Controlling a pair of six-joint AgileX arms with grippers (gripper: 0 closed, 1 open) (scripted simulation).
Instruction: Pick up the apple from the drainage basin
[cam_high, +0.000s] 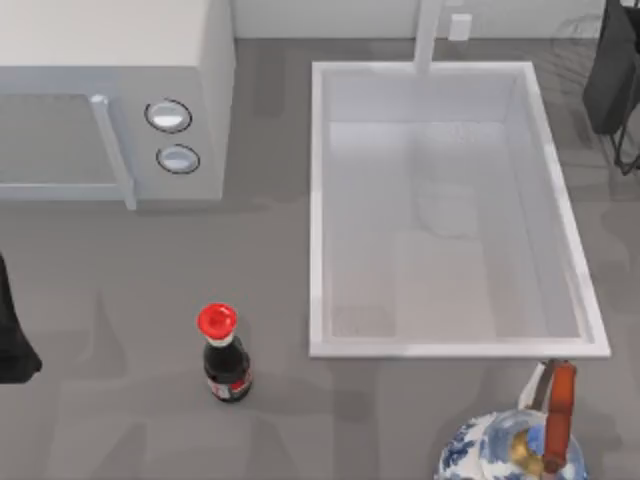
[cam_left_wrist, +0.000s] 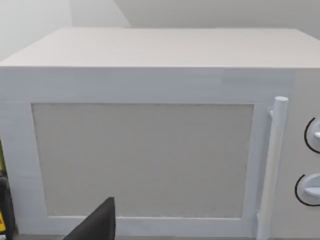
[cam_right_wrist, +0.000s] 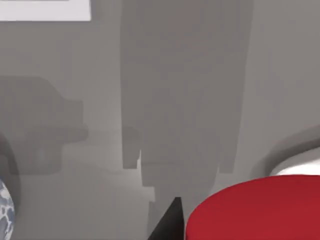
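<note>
Left arm: parked at the left edge of the worktop. The left gripper faces the door of the white microwave, close in front of it. I cannot tell how its jaws stand.

Right arm: out of the top view, off its near right side, beyond the right rim of the drainage basin.

Right gripper: the wrist view looks down on grey worktop that carries the arm's shadow. The jaws are closed onto the apple. One dark tip lies against the fruit's side and the other is hidden behind it.

The apple: a plain bright-red rounded mass close under the right wrist lens, clear of the worktop surface below it. A pale rounded edge shows just past it, which I cannot identify.

The drainage basin: a white rectangular tub right of centre, with pale glossy walls and a white tap post at its far rim.

Other items:
- A dark sauce bottle with a red cap stands upright on the worktop, left of the basin's near corner and apart from it.
- A blue-and-white kettle with a brown handle sits just in front of the basin's near right corner.
- The microwave stands at the far left, with its two round knobs on its front face in the top view.
</note>
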